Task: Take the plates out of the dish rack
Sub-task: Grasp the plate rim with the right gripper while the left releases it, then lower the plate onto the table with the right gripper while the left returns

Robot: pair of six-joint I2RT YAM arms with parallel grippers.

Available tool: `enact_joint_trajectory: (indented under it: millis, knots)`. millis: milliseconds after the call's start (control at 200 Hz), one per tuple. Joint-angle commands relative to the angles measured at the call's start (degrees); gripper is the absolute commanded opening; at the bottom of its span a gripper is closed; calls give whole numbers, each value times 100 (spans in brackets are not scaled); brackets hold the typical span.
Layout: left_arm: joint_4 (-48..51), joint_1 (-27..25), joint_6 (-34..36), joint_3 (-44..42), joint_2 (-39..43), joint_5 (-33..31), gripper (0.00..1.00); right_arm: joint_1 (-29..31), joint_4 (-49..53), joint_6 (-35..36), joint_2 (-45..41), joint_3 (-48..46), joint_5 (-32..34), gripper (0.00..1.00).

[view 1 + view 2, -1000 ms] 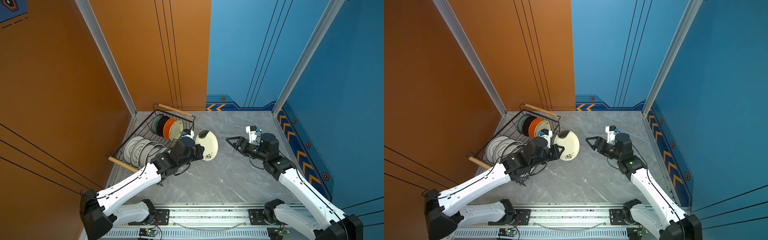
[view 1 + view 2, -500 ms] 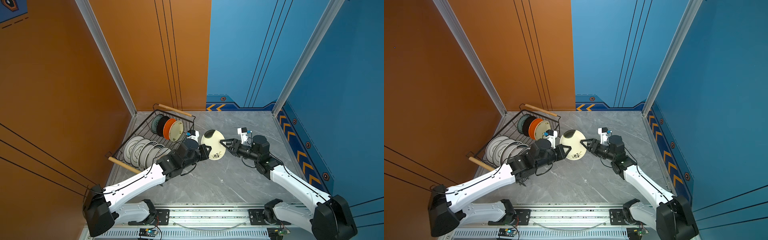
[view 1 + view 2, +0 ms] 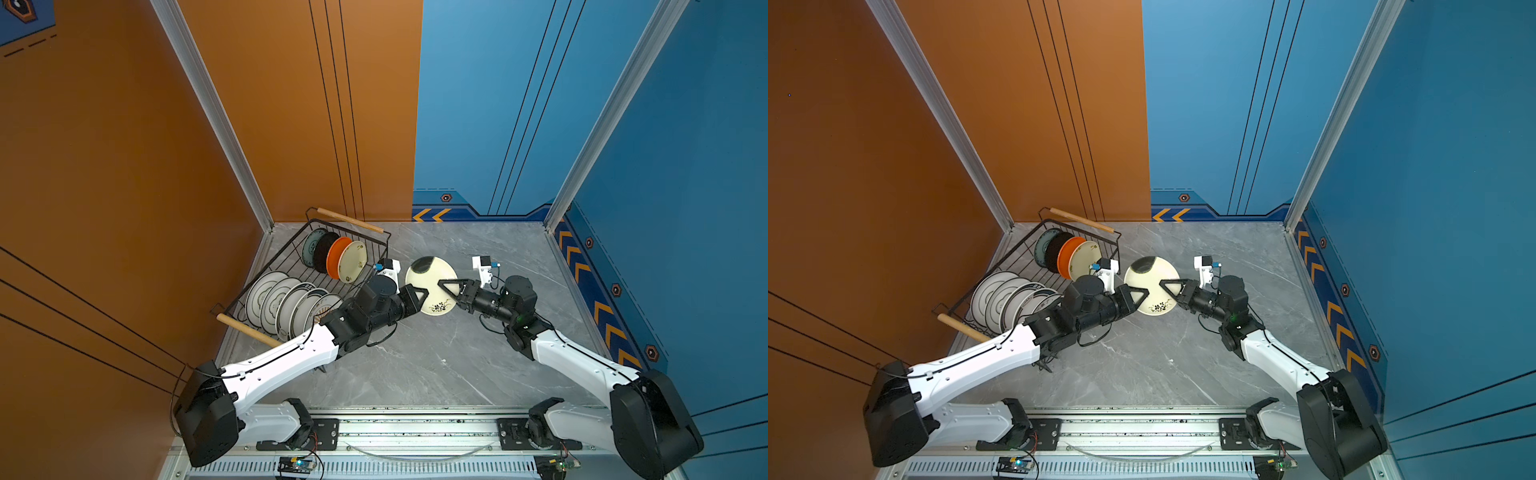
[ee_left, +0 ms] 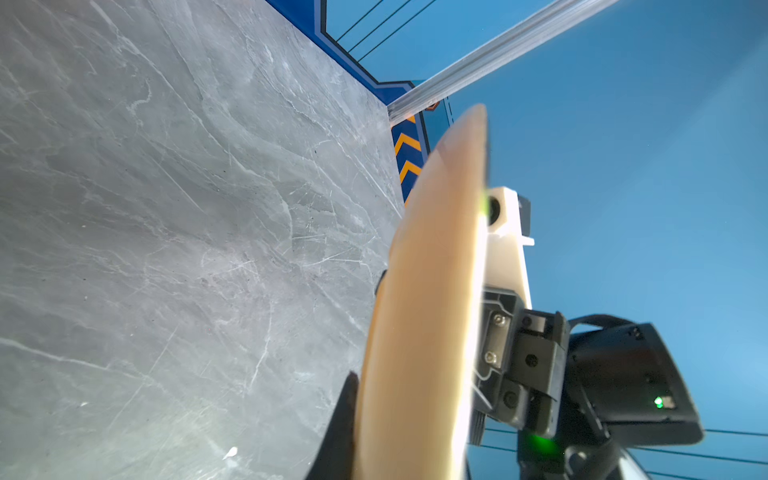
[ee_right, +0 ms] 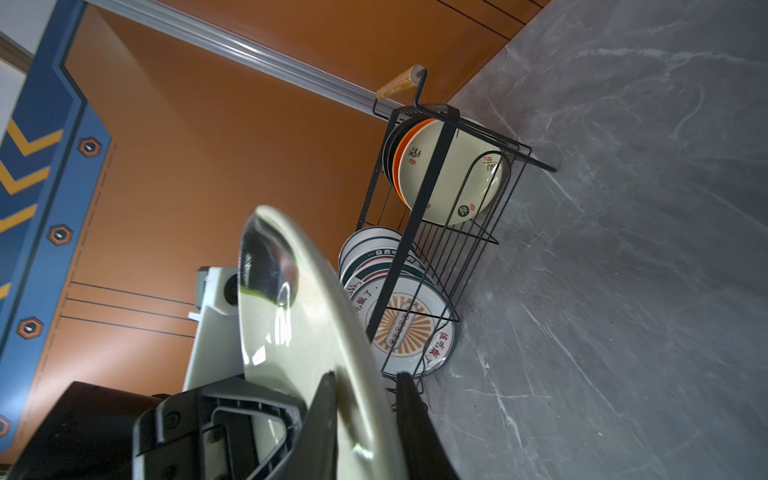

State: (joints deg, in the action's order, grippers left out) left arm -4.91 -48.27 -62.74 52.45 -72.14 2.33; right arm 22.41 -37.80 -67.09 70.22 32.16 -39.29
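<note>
While the cream plate hangs tilted above the counter, just beside the dish rack | left end effector: clamped on one rim | right end effector: closed on opposite rim | risk: arms pulling apart could slip the glossy plate (chips on landing)

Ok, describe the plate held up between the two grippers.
The plate is round, cream and glossy, with a dark patch near one edge and a small black flower sprig near the other. It hangs tilted above the grey table, outside the rack. The left gripper and right gripper pinch opposite sides of its rim.
</note>
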Motion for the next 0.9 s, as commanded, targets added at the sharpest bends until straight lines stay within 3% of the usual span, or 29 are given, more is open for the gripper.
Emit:
enact_joint_trajectory:
  millis: [0, 155, 345, 441, 511, 571, 596, 776, 896]
  knots:
    - [-231, 27, 386, -103, -206, 278, 18, 143, -583, -266, 73, -41, -398, 3]
    - [-32, 95, 625, -89, -193, 210, 46, 132, -592, -270, 75, -87, -378, 0]
    - [195, 199, 958, -112, -100, 260, 57, 0, -320, -154, 78, 63, -432, 0]
    - [516, 226, 1287, -78, 38, 241, 67, -217, 7, -41, 0, 261, -538, 0]
    - [744, 263, 1607, -76, 168, 268, 81, -392, 521, 218, -105, 454, -576, 0]
    - [824, 346, 1852, -118, 303, 386, 85, -543, 1312, 653, -219, 706, -566, 0]
    - [833, 402, 1949, -143, 362, 460, 100, -608, 1692, 868, -264, 823, -547, 0]
    - [1510, 820, 2405, -21, 725, 435, 98, -1242, 4158, 2268, -272, 1671, -132, 0]
    - [2241, 942, 2856, 188, 904, -50, 98, -1548, 4772, 2592, -27, 1848, 235, 0]
